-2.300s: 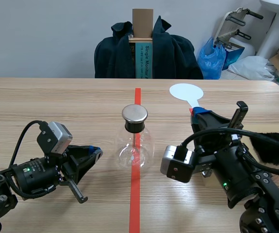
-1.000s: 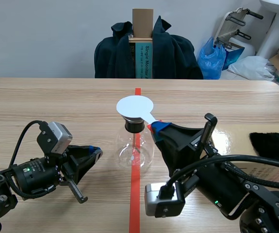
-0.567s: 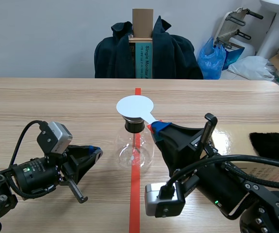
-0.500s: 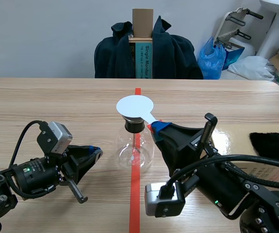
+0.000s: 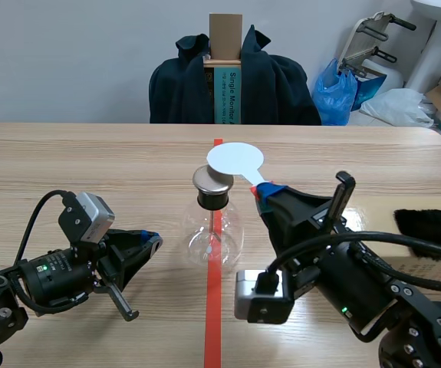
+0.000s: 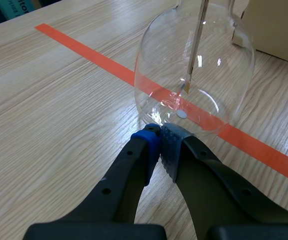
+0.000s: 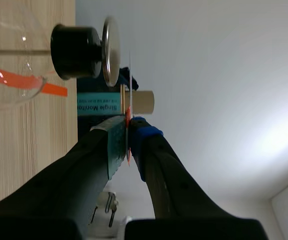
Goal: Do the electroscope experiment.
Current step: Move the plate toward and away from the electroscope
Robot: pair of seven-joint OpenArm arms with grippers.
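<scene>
Now the right gripper [image 5: 264, 189] pinches the handle of a flat white round paddle [image 5: 235, 159], its disc just above the round metal cap [image 5: 212, 179] of the clear glass flask electroscope [image 5: 214, 234], while the left gripper [image 6: 160, 141], closed on nothing, sits near the flask's base.

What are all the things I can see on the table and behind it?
Electroscope flask: one, clear glass, black stopper, silver cap, mid-table on the tape line.
Paddle: one, white disc, held close to the flask's cap.
Fur cloth: one, black, at the table's right edge.
Jacket: one, dark, over the chair behind the table.
Bag: one, blue, back right.
Left fingers: two, black, shut, empty, by the flask's base.
Right fingers: two, black, shut on the paddle.
</scene>
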